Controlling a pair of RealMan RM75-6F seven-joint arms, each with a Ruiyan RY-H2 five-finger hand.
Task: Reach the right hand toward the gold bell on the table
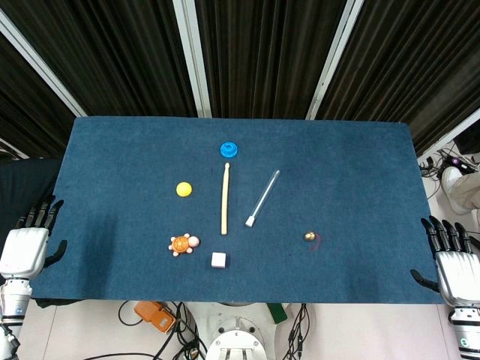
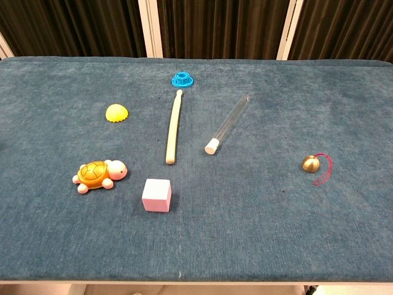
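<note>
The gold bell is small and round with a red cord, and it lies on the blue table toward the right front. My right hand hangs at the table's right front corner, fingers spread and holding nothing, well to the right of the bell. At the left front corner my left hand is likewise open and empty. The chest view shows neither hand.
Left of the bell lie a clear tube with a white cap, a wooden stick, a pink cube, an orange toy turtle, a yellow half-dome and a blue ring. Cables lie on the floor below the front edge.
</note>
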